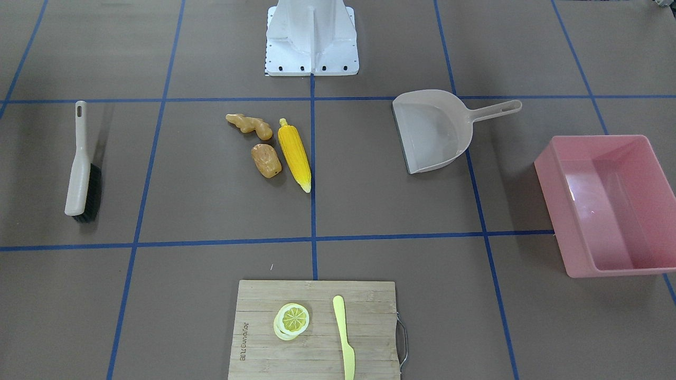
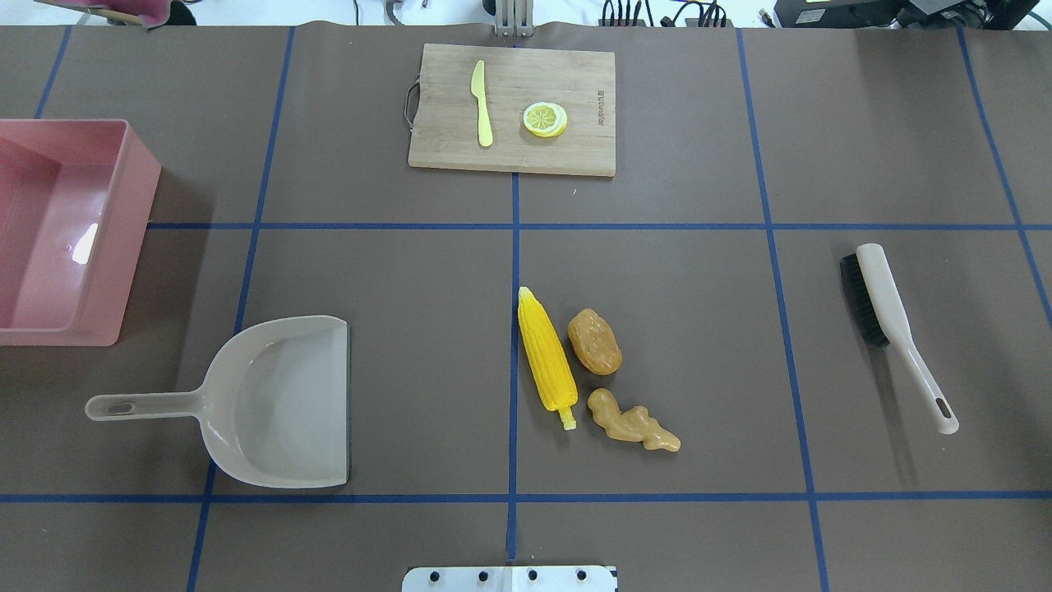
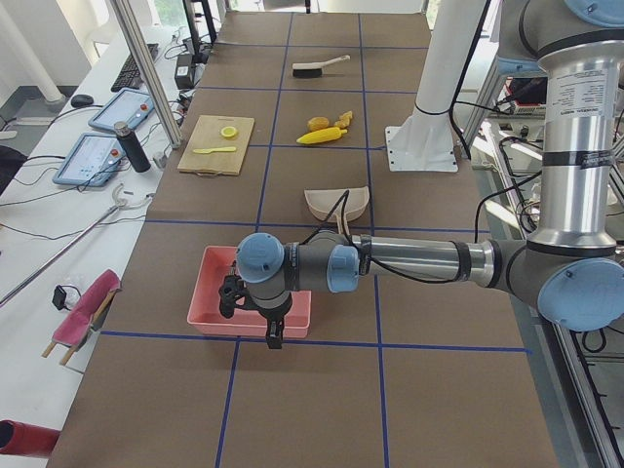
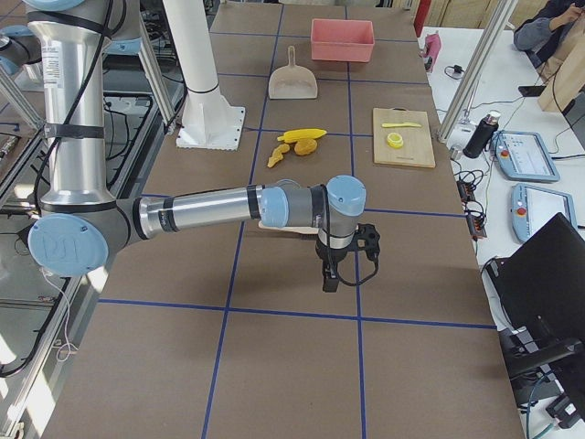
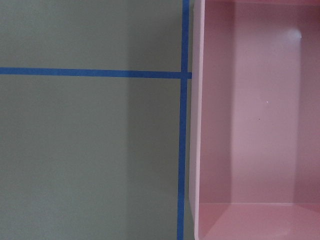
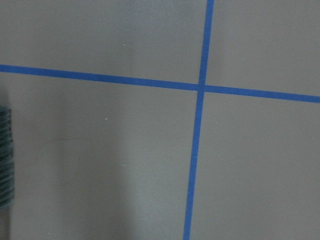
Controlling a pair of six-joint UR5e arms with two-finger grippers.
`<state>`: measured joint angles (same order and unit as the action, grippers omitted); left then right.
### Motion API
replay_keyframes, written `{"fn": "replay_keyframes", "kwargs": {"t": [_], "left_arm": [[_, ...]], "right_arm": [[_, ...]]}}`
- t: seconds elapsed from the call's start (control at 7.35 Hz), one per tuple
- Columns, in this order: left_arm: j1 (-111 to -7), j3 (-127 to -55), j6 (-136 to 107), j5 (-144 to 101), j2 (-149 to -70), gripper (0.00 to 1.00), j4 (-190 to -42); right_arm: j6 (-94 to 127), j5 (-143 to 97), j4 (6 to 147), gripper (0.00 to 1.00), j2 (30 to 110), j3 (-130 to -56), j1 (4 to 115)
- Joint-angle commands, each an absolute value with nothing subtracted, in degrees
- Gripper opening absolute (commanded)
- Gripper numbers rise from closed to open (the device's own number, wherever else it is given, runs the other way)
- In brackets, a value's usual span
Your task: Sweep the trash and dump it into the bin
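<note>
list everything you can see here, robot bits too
corn cob: 1, yellow, centre, beside the potato
potato: 1, golden-brown, centre
ginger root: 1, tan, centre, nearest the robot
bin: 1, pink, empty, robot's left end
dustpan: 1, beige, left side, near the bin
brush: 1, beige, black bristles, right side
cutting board: 1, wood, far edge
knife: 1, yellow-green, on the board
lemon slice: 1, yellow, on the board
left gripper: 1, black, over the bin's edge
right gripper: 1, black, over the table near the brush

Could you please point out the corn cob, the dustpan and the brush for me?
corn cob (image 2: 546,362): overhead exterior view, middle of its kernelled body.
dustpan (image 2: 279,403): overhead exterior view, bare floor of the pan.
brush (image 2: 888,300): overhead exterior view, beige back above the bristles.
</note>
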<state>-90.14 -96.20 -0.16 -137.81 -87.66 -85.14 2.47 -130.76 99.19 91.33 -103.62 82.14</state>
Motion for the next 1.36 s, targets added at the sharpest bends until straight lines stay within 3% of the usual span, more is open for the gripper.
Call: {"fn": "replay_keyframes", "kwargs": {"t": [0.0,0.27,0.54,1.22], "left_arm": [[-89.74,-102.27,-0.09,-137.81,-89.02,0.99,-76.08],[-88.26,-107.82,-0.09,-137.81,-91.22,0.99,-69.38],[-83.97,-108.46,-0.09,-137.81,-96.3,1.0,-60.85],[-72.82,-115.38,-0.09,-137.82,-100.02,0.99,-65.09]], "right_arm": [[10.22,-130.69,102.92,1.0,90.8,-110.45,74.31],[19.31,-131.39,102.66,1.0,90.88,-113.63,65.0],[23.98,-131.4,102.92,1.0,91.58,-113.73,57.77],[28.04,-131.57,103.27,1.0,93.87,-111.54,49.23]]}}
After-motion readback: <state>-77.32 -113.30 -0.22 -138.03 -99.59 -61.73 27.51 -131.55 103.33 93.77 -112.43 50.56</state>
